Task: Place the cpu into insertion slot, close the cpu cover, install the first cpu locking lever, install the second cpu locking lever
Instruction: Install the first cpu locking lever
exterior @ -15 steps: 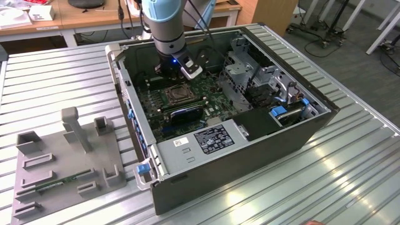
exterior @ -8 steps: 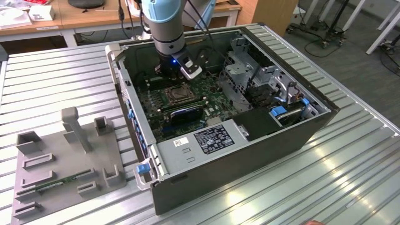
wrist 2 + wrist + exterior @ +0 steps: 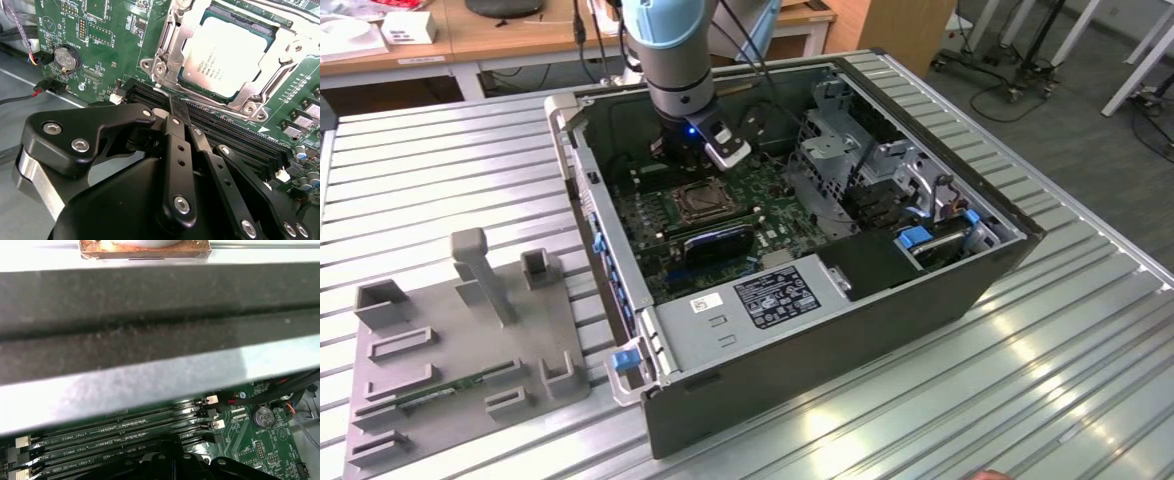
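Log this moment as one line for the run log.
cpu: seated in insertion slot | cpu cover: down over cpu | end effector: tip at cover's edge, by memory slots

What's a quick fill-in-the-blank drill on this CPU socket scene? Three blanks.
1. The cpu lies in the insertion slot, with the cpu cover ___ over it.
2. The gripper is nearest the long ___ memory slots.
3. The motherboard is ___ in colour.
Missing words: closed; black; green.
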You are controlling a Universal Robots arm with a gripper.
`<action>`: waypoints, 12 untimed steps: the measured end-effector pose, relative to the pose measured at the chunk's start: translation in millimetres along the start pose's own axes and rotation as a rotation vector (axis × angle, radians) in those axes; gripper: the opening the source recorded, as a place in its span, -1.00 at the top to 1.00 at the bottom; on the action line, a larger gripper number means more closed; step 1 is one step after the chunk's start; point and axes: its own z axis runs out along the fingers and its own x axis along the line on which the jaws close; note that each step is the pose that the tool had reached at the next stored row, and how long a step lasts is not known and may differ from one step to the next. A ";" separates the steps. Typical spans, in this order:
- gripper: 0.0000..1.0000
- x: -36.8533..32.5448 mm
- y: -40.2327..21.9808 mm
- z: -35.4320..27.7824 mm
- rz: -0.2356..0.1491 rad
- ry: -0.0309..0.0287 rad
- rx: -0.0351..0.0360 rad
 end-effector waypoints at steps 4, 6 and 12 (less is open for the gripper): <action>0.79 -0.2 0.3 -0.9 0.000 0.0000 0.0002; 0.79 -0.4 0.6 -1.9 0.000 0.0000 0.0002; 0.79 -0.5 0.7 -2.3 -0.001 -0.0006 0.0035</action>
